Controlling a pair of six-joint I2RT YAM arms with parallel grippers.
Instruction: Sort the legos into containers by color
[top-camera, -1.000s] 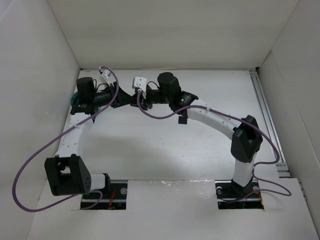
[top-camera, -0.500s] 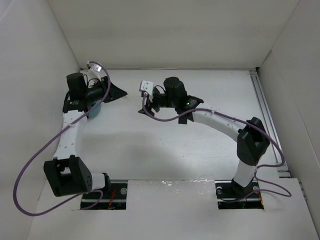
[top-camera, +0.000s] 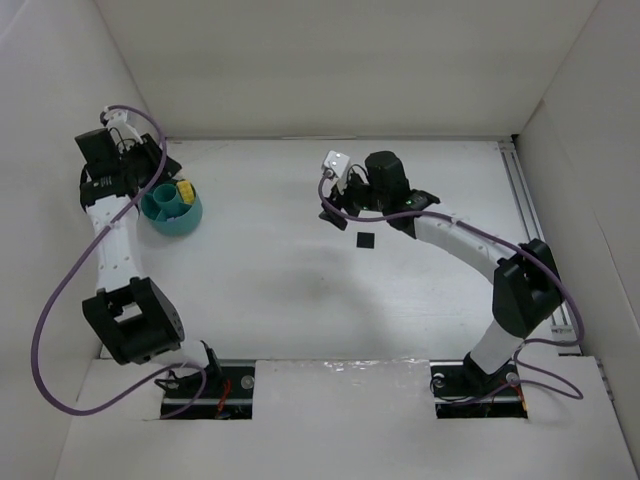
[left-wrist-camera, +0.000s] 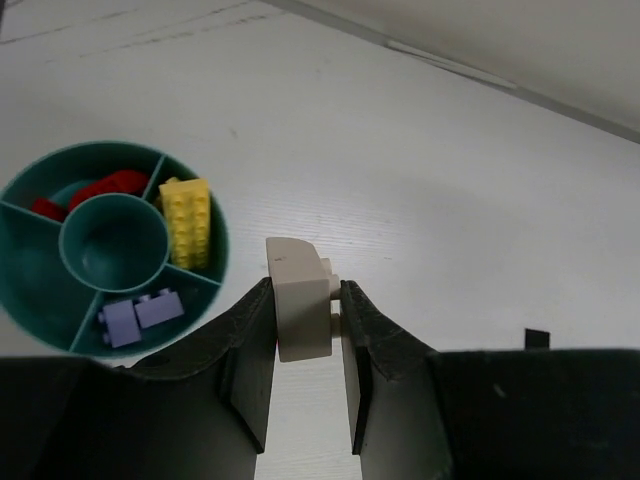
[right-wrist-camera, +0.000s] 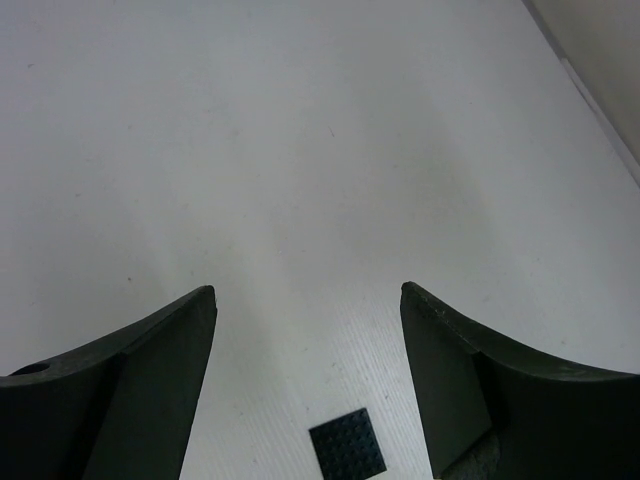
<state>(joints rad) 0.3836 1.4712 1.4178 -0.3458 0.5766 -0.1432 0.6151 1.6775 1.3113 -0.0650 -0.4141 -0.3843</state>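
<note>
Legos (top-camera: 184, 191) are mostly sitting in the teal bowl (top-camera: 180, 222), near the far-left corner of the desk (top-camera: 280, 290).

Top view: L gripper (top-camera: 160, 168) is hovering just beside the bowl on its far side. R gripper (top-camera: 335, 216) is hanging mid-desk, w/ the black square (top-camera: 366, 240) lying just beside it toward the near edge. Jaw states aren't reading from up here.

Left wrist view is adding what top can't. L gripper is clamping the cream brick (left-wrist-camera: 300, 300). Separate compartments are holding red bricks (left-wrist-camera: 110, 185), yellow bricks (left-wrist-camera: 188, 220) and purple bricks (left-wrist-camera: 140, 312).

Right wrist view: R fingers are standing wide apart, gripping nothing. The black square is lying on the desk below and between them.

Judging progress: sorting is looking approx. done. Cream is awaiting its drop.
</note>
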